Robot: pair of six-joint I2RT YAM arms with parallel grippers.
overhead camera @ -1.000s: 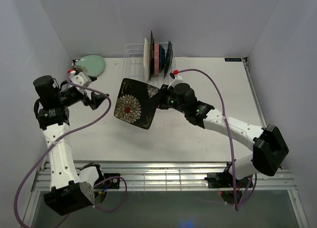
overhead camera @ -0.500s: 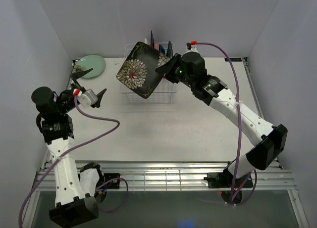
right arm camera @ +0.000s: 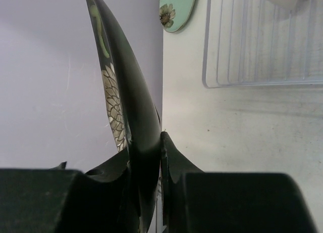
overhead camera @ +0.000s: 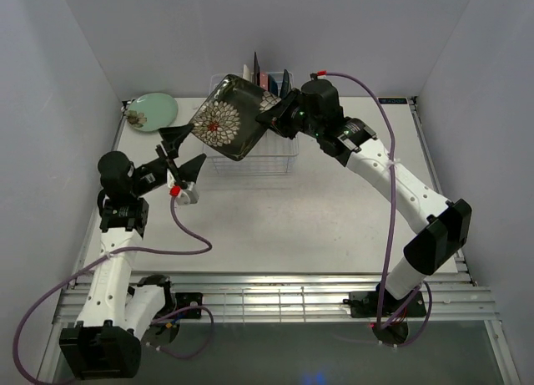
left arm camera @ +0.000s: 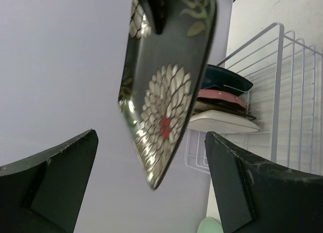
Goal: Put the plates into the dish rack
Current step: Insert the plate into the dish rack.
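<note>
The right hand [overhead camera: 274,118] is pinching one corner of the dark rectangular floral plate [overhead camera: 225,128]. In the right wrist view, the two fingers [right arm camera: 171,157] are pressing against opposite faces of the plate's rim, with the plate standing edge-on between them. The plate is hanging in the air, tilted, with its flowered face turning toward the left arm. In the overhead view it is overlapping the left rear portion of the white wire dish rack [overhead camera: 250,169]. In the left wrist view its lower corner is hanging free and is resting on nothing.

The left hand [overhead camera: 185,149] is spread wide and is holding nothing. It is pointing toward the floral plate from the left and is standing apart from it.

The dish rack is sitting at the far side of the white bench [overhead camera: 317,218]. Five plates are standing on edge, close together, in its right rear section:
- a white rectangular plate [left arm camera: 222,123]
- a thin dark plate [left arm camera: 222,108]
- a round pink plate [left arm camera: 222,96]
- a dark blue plate [left arm camera: 227,79]
- a dark green plate

The left section of the rack is carrying no plates.

The round pale green plate [overhead camera: 152,111] is lying flat at the far left corner of the bench, well apart from the rack.
</note>
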